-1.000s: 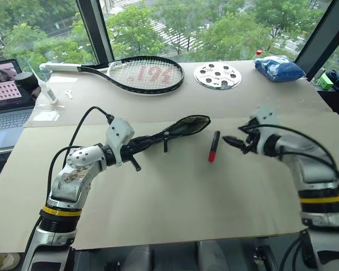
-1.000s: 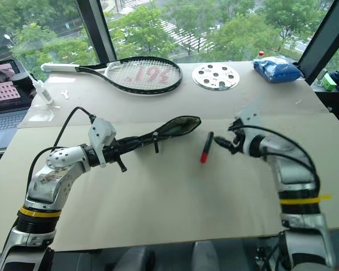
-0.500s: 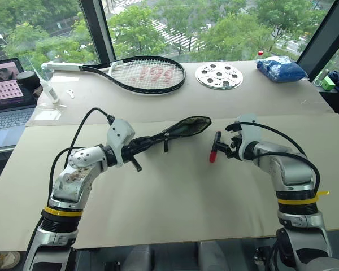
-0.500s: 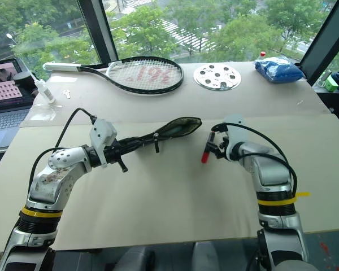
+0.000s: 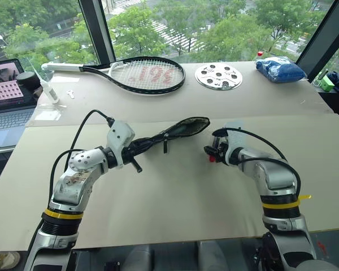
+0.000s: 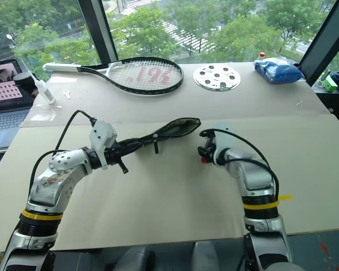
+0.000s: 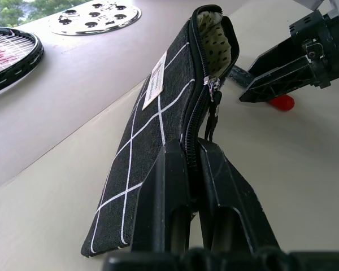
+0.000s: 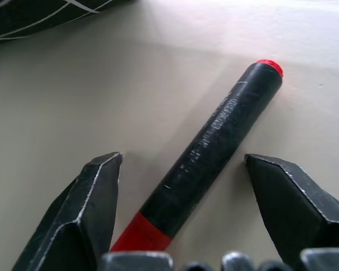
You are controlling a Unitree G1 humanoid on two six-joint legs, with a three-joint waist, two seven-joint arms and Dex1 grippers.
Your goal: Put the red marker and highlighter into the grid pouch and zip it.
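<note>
An office-like test room: laptop (image 5: 8, 93) beside tall windows (image 5: 175, 25) (trees beyond).

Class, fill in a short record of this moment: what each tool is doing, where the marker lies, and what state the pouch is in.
Left tool: shut on the grid pouch, holding it off the table
Pouch: zipper open at far end
Red marker: lying on the table, between the right tool's fingers
Right tool: open, straddling the marker, not yet closed

A tennis racket (image 5: 141, 73) is laid on the tabletop (image 5: 175, 192); right of it, a perforated metal disc (image 5: 218, 75) and blue bag (image 5: 279, 69)
</note>
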